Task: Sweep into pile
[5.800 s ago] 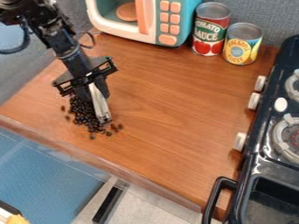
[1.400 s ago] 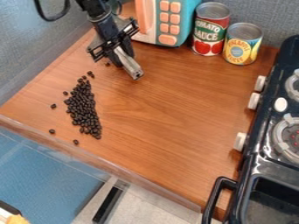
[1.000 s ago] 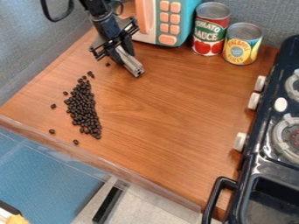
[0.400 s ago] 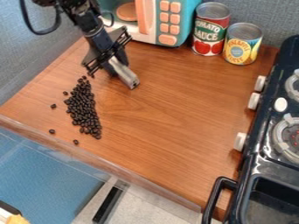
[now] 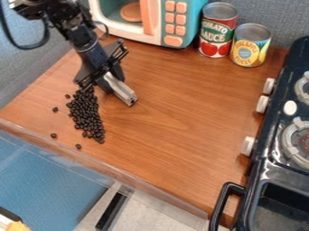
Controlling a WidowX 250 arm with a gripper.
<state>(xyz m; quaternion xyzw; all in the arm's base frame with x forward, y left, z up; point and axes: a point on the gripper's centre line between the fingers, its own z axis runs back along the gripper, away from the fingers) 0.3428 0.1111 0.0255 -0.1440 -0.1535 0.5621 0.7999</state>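
Gathering beans (image 5: 86, 113) on counter (image 5: 181, 122) into a tighter pile, seemingly, with gripper (image 5: 125, 93) beside their upper end, cannot tell whether wide or narrow; next, probably, press inward along their length and collect outlying strays (image 5: 55, 109) too.

Two cans (image 5: 217, 38), one microwave (image 5: 192, 22), one stove (image 5: 267, 166)

Dark beans (image 5: 87, 117) lie on the tabletop (image 5: 181, 131) in a narrow heap, strays at its six to ten o'clock; a silvery bar (image 5: 122, 91) slants toward five o'clock.
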